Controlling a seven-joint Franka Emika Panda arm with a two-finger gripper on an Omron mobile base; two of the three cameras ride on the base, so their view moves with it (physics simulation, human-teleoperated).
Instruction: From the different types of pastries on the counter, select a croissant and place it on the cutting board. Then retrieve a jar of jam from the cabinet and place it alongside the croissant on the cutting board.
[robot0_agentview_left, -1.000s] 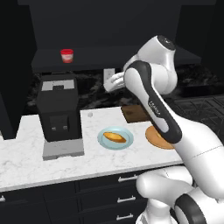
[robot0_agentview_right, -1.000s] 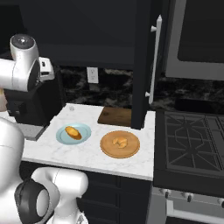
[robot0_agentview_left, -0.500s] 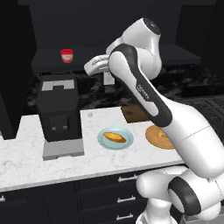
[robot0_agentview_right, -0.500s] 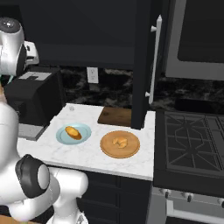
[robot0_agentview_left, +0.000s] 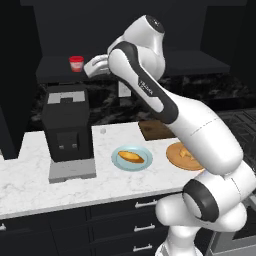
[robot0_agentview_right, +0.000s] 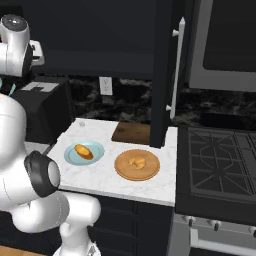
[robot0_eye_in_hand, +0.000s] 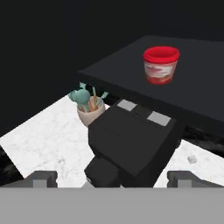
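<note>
The jar of jam (robot0_agentview_left: 76, 63) is red and stands on the dark shelf of the cabinet (robot0_agentview_left: 55, 70). In the hand view the jar of jam (robot0_eye_in_hand: 161, 64) sits ahead and to the upper right. My gripper (robot0_agentview_left: 89, 69) hovers just right of it at shelf height, open and holding nothing; its fingertips (robot0_eye_in_hand: 43, 177) stand wide apart. The croissant (robot0_agentview_right: 136, 162) lies on a round tan plate (robot0_agentview_right: 150, 172). The dark cutting board (robot0_agentview_right: 131, 133) lies behind that plate on the counter (robot0_agentview_right: 100, 177). The longer pastry (robot0_agentview_left: 131, 156) rests on a blue plate (robot0_agentview_left: 120, 162).
A black coffee machine (robot0_agentview_left: 67, 125) stands on the counter right under the shelf and the gripper. A cup of utensils (robot0_eye_in_hand: 90, 107) stands beside it. An open black cabinet door (robot0_agentview_right: 162, 75) hangs above the board's right end. The stove (robot0_agentview_right: 220, 170) is at the right.
The arm has swung up and to the left, bringing the open gripper from above the plates to shelf height next to the jar. The pastries, plates and board have stayed put.
</note>
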